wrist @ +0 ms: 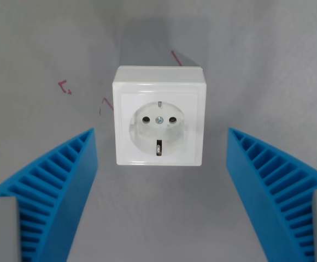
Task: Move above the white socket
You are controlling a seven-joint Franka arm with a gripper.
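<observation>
1. Here, at the wrist view's left, one blue ribbed finger of the pincer rose from the bottom edge and leaned inward toward the middle, its tip ending level with the lower half of the socket.
2. Just above and beyond that finger, small red pen marks lay on the grey tabletop, one a short hooked stroke and another a faint slanted line close to the socket's left side.
3. In the middle stood the white socket, a square box with a round recess on its face; two dark pin holes sat side by side with a small screw between them, and a metal earth clip showed at the lower edge of the recess, with another small one at the top.
4. The socket rested on the tabletop, between the two fingers and apart from both, with bare grey surface showing on either side.
5. Behind the socket's top right corner, a short red line ran diagonally across the tabletop.
6. At the wrist view's right, the second blue ribbed finger mirrored the first, leaning inward from the bottom corner.
7. The pincer was released, its fingers spread wide and grasping nothing.
</observation>
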